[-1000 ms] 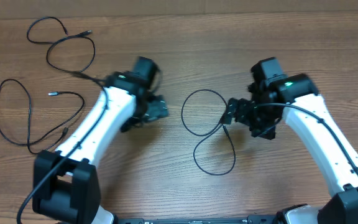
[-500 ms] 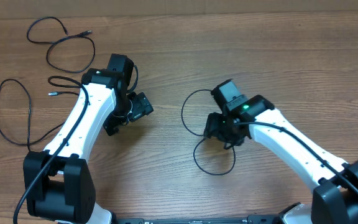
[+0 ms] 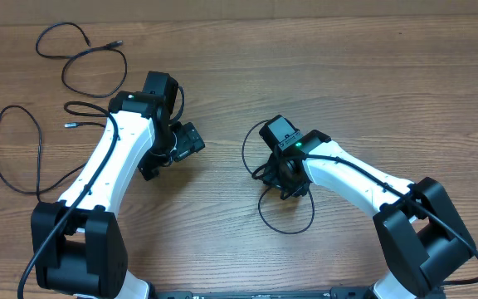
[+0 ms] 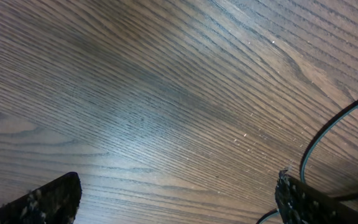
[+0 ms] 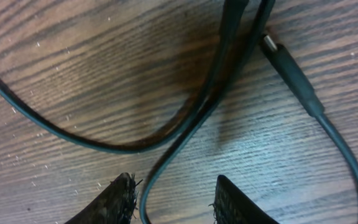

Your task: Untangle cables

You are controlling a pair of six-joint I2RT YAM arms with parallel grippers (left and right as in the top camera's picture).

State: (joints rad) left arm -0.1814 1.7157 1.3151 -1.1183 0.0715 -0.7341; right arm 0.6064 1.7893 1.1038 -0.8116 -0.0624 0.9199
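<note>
Wooden table [image 3: 347, 66]: three cables [image 3: 243, 152], left gripper [image 3: 181, 149], right gripper [image 3: 285, 179].

hidden and cropped parts around the cable

from above, the right gripper [image 3: 286, 181] is mostly buried under its own wrist [image 3: 293, 152], which also covers the spot where the cable [image 3: 243, 154] crosses itself. in the right wrist view only the tips of the fingers [image 5: 114, 202] show above the bottom edge, and the cable runs out past the top and sides. the left gripper [image 4: 178, 202] is likewise cropped to two corners, and the far plugs [image 3: 69, 125] are too small to make out.
</note>
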